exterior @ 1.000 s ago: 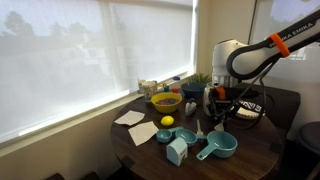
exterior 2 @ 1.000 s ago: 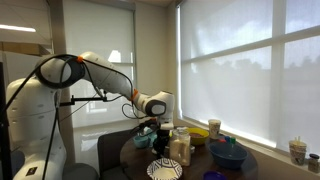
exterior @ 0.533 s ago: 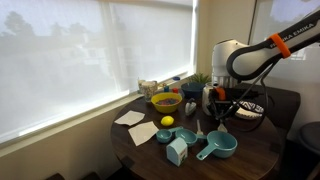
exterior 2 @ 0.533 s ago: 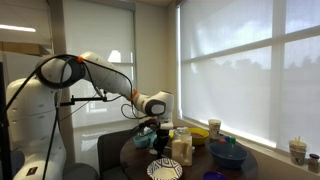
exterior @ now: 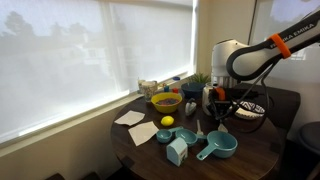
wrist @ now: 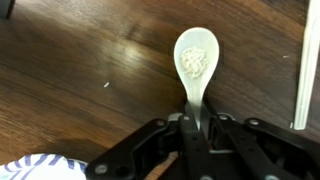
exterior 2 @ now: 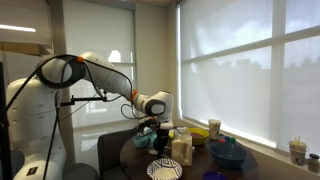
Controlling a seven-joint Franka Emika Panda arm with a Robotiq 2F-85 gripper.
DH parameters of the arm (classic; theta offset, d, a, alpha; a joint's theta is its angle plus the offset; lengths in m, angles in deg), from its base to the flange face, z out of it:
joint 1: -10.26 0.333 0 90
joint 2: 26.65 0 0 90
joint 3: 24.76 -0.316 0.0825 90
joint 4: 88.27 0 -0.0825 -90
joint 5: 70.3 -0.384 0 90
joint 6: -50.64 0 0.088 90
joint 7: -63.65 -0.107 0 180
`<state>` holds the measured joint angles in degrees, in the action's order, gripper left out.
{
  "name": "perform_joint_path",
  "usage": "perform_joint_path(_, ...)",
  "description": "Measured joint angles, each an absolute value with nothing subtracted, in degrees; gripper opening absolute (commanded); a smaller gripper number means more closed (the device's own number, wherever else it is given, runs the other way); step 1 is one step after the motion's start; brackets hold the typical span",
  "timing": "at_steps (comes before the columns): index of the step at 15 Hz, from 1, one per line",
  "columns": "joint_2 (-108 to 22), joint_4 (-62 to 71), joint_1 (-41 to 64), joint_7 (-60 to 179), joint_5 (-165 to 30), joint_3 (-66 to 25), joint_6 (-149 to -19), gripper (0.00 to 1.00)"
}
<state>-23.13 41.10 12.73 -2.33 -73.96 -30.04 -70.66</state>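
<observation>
My pincer (wrist: pixel 192 128) is clamped on the handle of a white spoon (wrist: pixel 195 55), over bare wood toward the table (wrist: pixel 80 60) edge away from the window, beside a striped plate (wrist: pixel 30 165). The hold looks narrow, so the spoon could swivel or slip out.

Bright daylight thru window blinds (exterior: pixel 90 60), dim interior, soft low-res detail, wrist-view tabletop (wrist: pixel 80 60) glare

Round wooden table (exterior: pixel 135 155) below window blinds (exterior: pixel 80 60): yellow bowl (exterior: pixel 166 101), with lemon (exterior: pixel 167 121) just beside it. Teal measuring cup (exterior: pixel 220 146) lies near a pale blue carton (exterior: pixel 177 150).
</observation>
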Motion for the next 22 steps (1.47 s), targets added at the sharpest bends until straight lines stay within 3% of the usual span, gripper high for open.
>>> perform_joint_path(20, -18.19, 33.37, 12.86, -1.97, -73.52, -30.51, -59.68, 0.04)
perform_joint_path(21, -18.0, 32.64, 12.86, -1.9, -73.34, -30.68, -59.06, 0.14)
perform_joint_path(22, -17.93, 32.01, 12.87, -1.9, -72.73, -30.93, -58.77, 0.14)
